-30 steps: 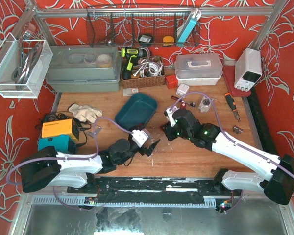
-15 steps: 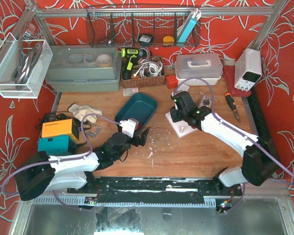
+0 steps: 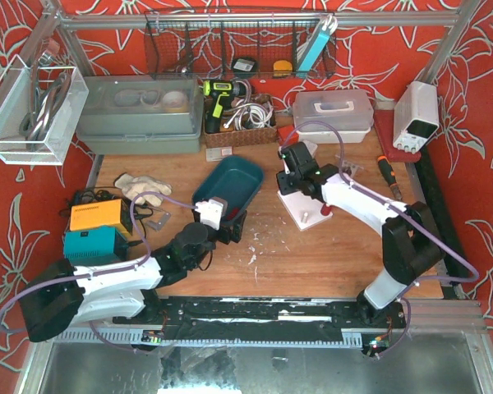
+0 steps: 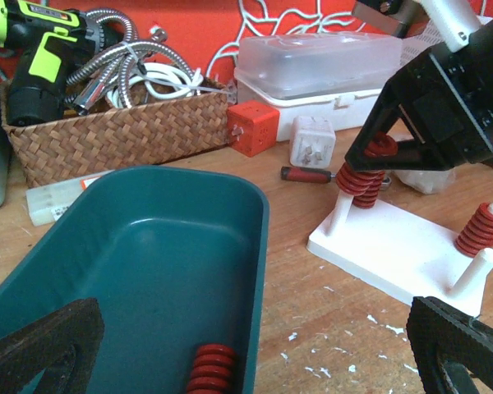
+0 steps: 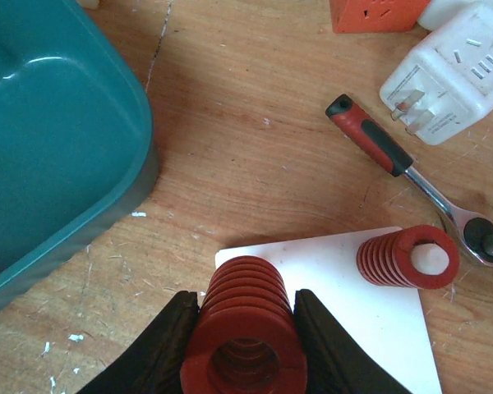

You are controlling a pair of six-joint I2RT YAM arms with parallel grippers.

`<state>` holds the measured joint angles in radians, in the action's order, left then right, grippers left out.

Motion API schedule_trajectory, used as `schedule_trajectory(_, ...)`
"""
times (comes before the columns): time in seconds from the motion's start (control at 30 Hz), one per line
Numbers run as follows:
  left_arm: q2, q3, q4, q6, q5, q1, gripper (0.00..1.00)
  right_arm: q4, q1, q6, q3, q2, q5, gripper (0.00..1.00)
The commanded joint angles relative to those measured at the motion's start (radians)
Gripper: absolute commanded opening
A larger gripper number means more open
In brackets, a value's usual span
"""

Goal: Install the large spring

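Since then the right gripper [image 5: 245,349] has swung back over the white base [image 4: 403,246], clamped on the large spring [image 4: 366,174]. Its axis stands tilted, the peg [image 4: 343,220] directly below my claw; I judge a straight descent seats it once upright. Farther off, the left gripper [image 4: 251,357] gapes wide.

Large spring [image 4: 361,182] between right jaws
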<state>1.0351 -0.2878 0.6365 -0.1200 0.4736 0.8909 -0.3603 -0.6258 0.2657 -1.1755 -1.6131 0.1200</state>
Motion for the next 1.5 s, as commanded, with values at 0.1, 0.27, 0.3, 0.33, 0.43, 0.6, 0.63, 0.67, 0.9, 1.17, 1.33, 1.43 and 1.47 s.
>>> schedule_trajectory(0.1, -0.020, 0.005, 0.022, -0.004, 0.017, -0.003, 1.00, -0.012, 0.014, -0.022, -0.070, -0.060, 0.005, 0.00)
schedule_trajectory(0.27, -0.015, 0.004, 0.025, -0.007, 0.012, -0.003, 1.00, -0.012, 0.015, -0.028, -0.076, -0.084, 0.021, 0.00)
schedule_trajectory(0.3, -0.013, 0.002, 0.024, -0.007, 0.009, -0.003, 1.00, -0.014, 0.015, -0.030, -0.079, -0.088, 0.027, 0.00)
schedule_trajectory(0.33, -0.012, -0.001, 0.021, -0.007, 0.006, -0.003, 1.00, -0.019, 0.015, -0.032, -0.083, -0.095, 0.034, 0.00)
schedule_trajectory(0.43, -0.010, -0.003, 0.016, -0.007, 0.000, -0.003, 1.00, -0.029, 0.015, -0.032, -0.089, -0.110, 0.047, 0.00)
schedule_trajectory(0.6, -0.012, -0.003, 0.014, -0.007, -0.001, -0.003, 1.00, -0.038, 0.015, -0.026, -0.091, -0.116, 0.053, 0.00)
schedule_trajectory(0.63, -0.013, -0.003, 0.014, -0.007, -0.002, -0.003, 1.00, -0.039, 0.014, -0.026, -0.093, -0.112, 0.052, 0.00)
schedule_trajectory(0.67, -0.013, -0.003, 0.014, -0.007, -0.001, -0.003, 1.00, -0.042, 0.015, -0.026, -0.098, -0.108, 0.053, 0.00)
schedule_trajectory(0.9, -0.012, -0.003, 0.012, -0.004, -0.001, -0.003, 1.00, -0.088, 0.015, -0.044, -0.148, -0.067, 0.045, 0.00)
schedule_trajectory(1.17, 0.000, -0.008, 0.015, 0.009, -0.012, -0.003, 1.00, -0.127, 0.021, -0.049, -0.145, -0.068, 0.031, 0.00)
schedule_trajectory(1.33, 0.007, -0.011, 0.014, 0.009, -0.014, -0.003, 1.00, -0.122, 0.025, -0.043, -0.139, -0.084, 0.011, 0.00)
schedule_trajectory(1.43, 0.009, -0.011, 0.013, 0.011, -0.014, -0.003, 1.00, -0.115, 0.027, -0.040, -0.138, -0.100, 0.007, 0.00)
schedule_trajectory(1.47, 0.010, -0.012, 0.012, 0.011, -0.013, -0.003, 1.00, -0.111, 0.027, -0.040, -0.138, -0.107, 0.003, 0.00)
